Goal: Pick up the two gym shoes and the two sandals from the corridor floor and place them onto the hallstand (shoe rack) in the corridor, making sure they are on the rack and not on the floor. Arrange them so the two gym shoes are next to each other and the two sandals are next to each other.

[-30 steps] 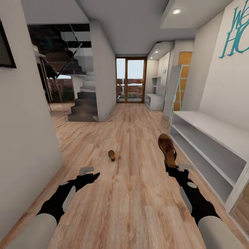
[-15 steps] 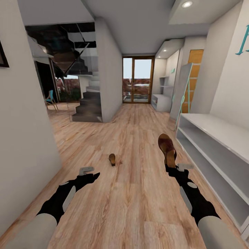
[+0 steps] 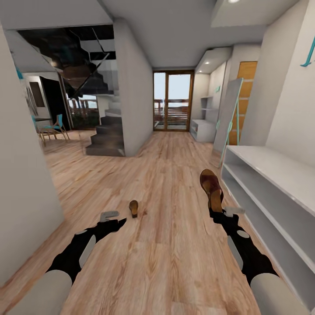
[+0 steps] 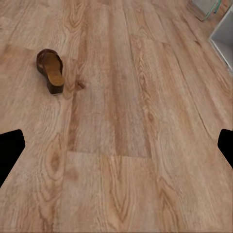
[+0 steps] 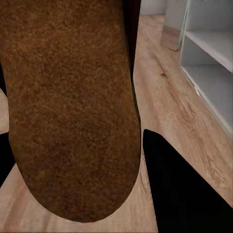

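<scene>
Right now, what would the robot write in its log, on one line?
right claw: shut on brown sandal | left claw: open, empty | second sandal: on floor | hallstand: bare

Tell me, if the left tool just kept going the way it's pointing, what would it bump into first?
Probably bare corridor floor. The left tool points forward and down at the planks; the loose sandal lies off to one side of that line.

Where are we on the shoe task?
Done: nothing visible on the hallstand; its shelves in view look bare. In hand: one sandal clamped in the right gripper. Left: the other sandal lies on the corridor floor; left gripper is empty.
</scene>
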`<state>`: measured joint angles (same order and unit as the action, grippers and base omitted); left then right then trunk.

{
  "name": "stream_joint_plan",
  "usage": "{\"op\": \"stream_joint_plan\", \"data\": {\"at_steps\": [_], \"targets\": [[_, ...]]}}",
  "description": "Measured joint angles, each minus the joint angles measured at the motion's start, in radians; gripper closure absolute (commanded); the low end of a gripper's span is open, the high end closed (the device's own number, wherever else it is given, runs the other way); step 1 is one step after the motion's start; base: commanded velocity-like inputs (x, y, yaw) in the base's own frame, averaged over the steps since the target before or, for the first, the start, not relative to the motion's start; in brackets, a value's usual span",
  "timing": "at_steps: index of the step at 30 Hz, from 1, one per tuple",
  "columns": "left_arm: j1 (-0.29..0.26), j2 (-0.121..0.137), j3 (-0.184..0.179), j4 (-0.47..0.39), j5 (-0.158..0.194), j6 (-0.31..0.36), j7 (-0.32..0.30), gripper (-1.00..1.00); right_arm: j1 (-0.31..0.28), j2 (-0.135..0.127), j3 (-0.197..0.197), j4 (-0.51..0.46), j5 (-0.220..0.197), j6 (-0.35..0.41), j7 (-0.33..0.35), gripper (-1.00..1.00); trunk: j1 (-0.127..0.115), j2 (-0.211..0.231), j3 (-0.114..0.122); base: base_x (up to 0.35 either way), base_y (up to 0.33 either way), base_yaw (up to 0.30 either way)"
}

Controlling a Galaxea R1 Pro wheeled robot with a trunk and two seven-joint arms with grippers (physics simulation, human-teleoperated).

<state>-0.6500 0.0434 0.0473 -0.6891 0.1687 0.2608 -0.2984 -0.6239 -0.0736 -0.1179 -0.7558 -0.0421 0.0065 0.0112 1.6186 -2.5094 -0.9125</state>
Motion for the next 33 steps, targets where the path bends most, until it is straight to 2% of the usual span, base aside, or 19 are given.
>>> {"op": "stream_joint_plan", "data": {"at_steps": [7, 17, 33], "targets": [[0.000, 0.000, 0.000, 0.000, 0.000, 0.001, 0.000, -1.00, 0.000, 0.000, 0.000, 0.000, 0.000, 0.000, -0.001, 1.00, 0.000, 0.000, 0.000, 0.315, -0.195, 0.029], [0.000, 0.000, 0.000, 0.000, 0.000, 0.000, 0.000, -1.00, 0.000, 0.000, 0.000, 0.000, 0.000, 0.000, -0.001, 1.00, 0.000, 0.000, 0.000, 0.341, -0.129, 0.227], [0.000, 0.000, 0.000, 0.000, 0.000, 0.000, 0.000, -1.00, 0.000, 0.000, 0.000, 0.000, 0.000, 0.000, -0.001, 1.00, 0.000, 0.000, 0.000, 0.345, -0.074, 0.010]]}}
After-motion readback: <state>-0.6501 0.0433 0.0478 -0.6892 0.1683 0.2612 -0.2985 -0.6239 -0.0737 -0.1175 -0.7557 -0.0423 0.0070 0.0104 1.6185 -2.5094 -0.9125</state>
